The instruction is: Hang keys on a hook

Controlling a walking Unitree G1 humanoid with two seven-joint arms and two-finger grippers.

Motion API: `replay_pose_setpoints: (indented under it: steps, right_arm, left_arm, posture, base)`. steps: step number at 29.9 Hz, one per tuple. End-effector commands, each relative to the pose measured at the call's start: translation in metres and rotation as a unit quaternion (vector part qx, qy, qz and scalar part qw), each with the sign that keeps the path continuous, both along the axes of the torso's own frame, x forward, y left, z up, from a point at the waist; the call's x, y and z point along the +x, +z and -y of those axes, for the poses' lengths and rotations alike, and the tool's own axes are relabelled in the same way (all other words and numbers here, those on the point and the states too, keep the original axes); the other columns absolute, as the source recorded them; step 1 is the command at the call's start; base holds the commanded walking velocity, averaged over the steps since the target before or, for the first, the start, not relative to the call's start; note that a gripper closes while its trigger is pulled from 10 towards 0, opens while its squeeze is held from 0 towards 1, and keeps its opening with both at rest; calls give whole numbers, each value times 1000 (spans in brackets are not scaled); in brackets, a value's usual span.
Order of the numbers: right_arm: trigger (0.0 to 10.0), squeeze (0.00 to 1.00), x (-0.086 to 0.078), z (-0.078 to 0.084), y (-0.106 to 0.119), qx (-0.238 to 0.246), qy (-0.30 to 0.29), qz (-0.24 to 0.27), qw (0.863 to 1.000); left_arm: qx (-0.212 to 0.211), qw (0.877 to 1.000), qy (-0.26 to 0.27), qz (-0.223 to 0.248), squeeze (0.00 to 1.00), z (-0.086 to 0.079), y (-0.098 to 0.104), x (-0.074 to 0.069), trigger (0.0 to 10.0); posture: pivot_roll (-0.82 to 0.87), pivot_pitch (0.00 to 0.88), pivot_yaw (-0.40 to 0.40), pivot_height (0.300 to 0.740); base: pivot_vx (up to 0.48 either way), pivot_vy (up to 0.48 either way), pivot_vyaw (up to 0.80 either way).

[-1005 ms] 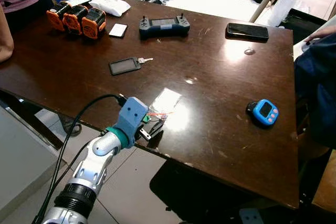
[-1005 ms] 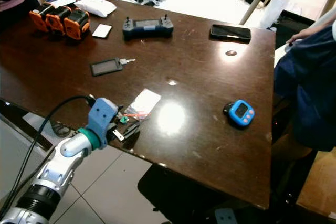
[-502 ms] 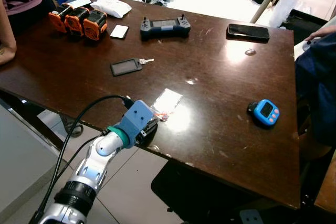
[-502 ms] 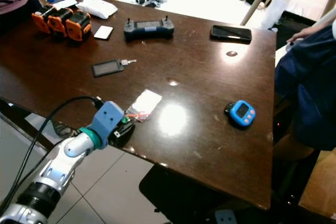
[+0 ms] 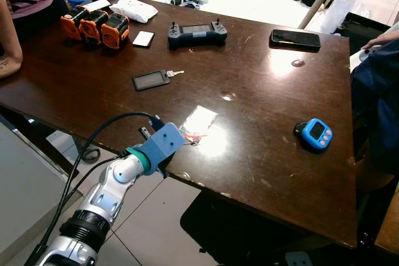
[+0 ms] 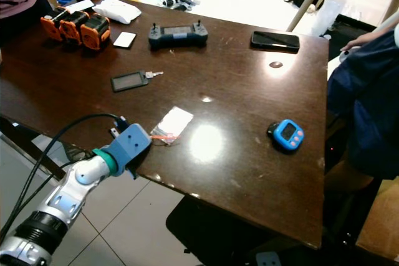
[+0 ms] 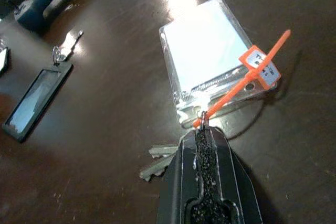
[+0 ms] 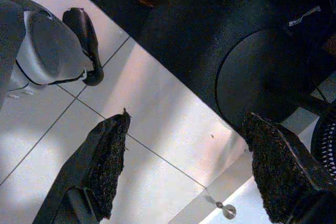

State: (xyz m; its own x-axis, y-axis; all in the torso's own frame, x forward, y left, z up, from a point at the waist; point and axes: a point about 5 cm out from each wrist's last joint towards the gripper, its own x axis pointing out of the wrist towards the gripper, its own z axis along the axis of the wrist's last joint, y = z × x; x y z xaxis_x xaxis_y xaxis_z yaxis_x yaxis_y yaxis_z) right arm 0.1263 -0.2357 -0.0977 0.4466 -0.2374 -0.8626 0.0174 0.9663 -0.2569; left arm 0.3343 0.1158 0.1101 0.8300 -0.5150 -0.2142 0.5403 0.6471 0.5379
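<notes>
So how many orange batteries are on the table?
3, side by side at the table's far left corner: left, middle, right. None looks hidden.

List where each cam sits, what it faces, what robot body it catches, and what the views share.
Left eye, right eye: on the head, looking down at the brown table; the left arm reaches to its near edge.
Left wrist: along the left pincer, shut on the key ring beside the clear tag.
Right wrist: along the open right pincer, facing tiled floor.
Shared: clear tag and black tag in the head and left wrist views.
</notes>
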Motion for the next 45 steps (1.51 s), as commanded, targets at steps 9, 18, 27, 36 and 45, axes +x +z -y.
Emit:
replay_pose_setpoints:
  steps: [9, 18, 27, 36, 45]
  right_arm:
    - [10000, 0, -4, 1, -1, 4, -17, -5, 1000]
    - [10000, 0, -5, 4, -1, 0, -17, -6, 1000]
    - [10000, 0, -11, 3, -3, 3, -27, -11, 1000]
    - [10000, 0, -14, 3, -3, 3, -26, -12, 1000]
    - [10000, 0, -15, 4, -4, 2, -23, -13, 1000]
  left_arm:
    - [-14, 1000, -12, 3, 0, 15, 0, 0, 0]
    - [-97, 995, -17, -8, 0, 21, 7, 0, 0]
    - [-207, 977, 0, -38, 0, 27, 11, 0, 0]
    - [-258, 965, 8, -48, 0, 29, 15, 0, 0]
    - [-362, 931, 20, -42, 0, 25, 34, 5, 0]
  posture:
    - [-86, 70, 106, 740]
    - [-100, 83, 110, 740]
    - [-111, 92, 107, 740]
    - [-111, 94, 104, 740]
    - [-108, 105, 102, 740]
  base:
    - [0, 0, 0]
    - [0, 0, 0]
    - [0, 0, 0]
    - [0, 0, 0]
    - [0, 0, 0]
